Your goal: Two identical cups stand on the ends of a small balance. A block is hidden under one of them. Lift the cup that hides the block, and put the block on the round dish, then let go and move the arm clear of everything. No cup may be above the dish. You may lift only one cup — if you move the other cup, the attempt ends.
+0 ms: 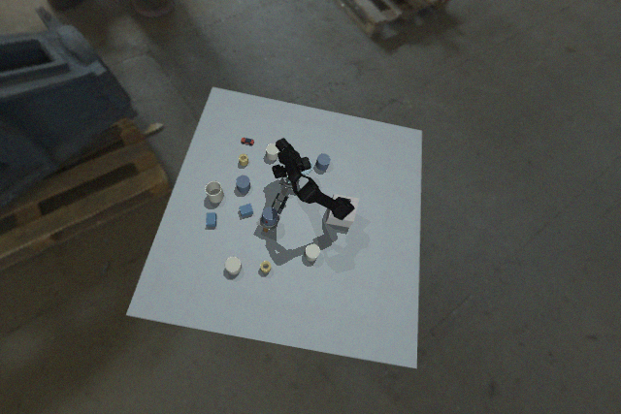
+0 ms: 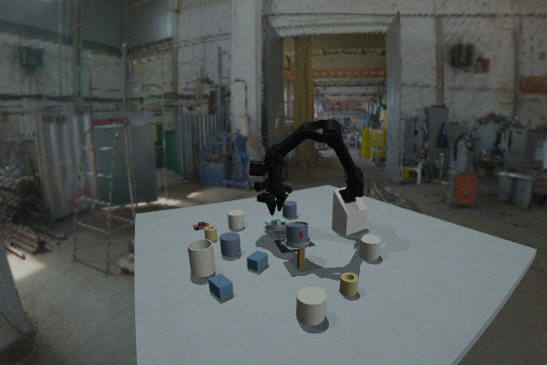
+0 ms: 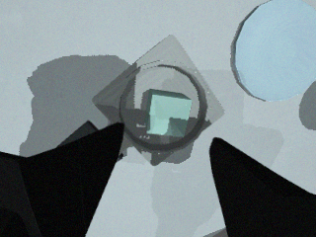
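My gripper (image 2: 276, 212) (image 3: 168, 137) is open and empty, fingers down, above the balance's far end. Below it a teal block (image 2: 276, 222) (image 3: 169, 113) lies uncovered inside the dark ring on that clear square pan (image 3: 173, 46). A blue cup (image 1: 269, 215) (image 2: 297, 232) marked with a red 1 stands on the near end of the balance. The light blue round dish (image 3: 277, 49) lies beside the far pan, with no cup over it; the arm partly hides it in the top view. Another blue cup (image 1: 322, 162) (image 2: 290, 209) stands on the table beyond the dish.
A white cylinder (image 1: 272, 151) (image 2: 236, 220), a yellow ring (image 1: 243, 160) (image 2: 210, 233), a red car (image 1: 246, 141) (image 2: 201, 225) and a third blue cup (image 1: 243, 183) (image 2: 230, 244) stand left of the balance. Two blue blocks and an open white cup (image 2: 201, 258) are nearer.
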Motion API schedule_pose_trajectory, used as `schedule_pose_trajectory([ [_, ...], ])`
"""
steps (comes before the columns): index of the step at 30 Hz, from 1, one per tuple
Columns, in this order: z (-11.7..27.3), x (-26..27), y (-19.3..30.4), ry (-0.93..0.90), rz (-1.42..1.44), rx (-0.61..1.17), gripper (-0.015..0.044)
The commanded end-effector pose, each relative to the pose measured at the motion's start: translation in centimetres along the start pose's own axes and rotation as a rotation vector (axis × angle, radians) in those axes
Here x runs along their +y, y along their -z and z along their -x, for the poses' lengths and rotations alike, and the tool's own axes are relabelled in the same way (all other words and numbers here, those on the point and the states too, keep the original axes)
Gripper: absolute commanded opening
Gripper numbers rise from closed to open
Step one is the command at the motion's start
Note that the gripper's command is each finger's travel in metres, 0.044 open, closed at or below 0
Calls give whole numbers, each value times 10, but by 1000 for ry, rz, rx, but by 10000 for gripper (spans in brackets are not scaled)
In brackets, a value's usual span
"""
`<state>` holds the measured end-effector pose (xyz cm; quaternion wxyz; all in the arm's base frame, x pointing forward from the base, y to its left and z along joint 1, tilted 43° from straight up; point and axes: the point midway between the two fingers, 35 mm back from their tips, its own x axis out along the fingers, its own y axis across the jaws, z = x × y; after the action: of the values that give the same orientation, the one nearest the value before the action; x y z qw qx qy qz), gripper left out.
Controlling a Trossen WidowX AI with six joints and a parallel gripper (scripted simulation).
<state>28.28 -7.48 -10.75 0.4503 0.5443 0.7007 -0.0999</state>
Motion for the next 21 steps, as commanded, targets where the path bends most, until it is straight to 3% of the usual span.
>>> schedule_pose_trajectory([
  [1,-13,0,2,-2,-13,6,260],
  [21,-39,1,2,-3,-13,6,260],
])
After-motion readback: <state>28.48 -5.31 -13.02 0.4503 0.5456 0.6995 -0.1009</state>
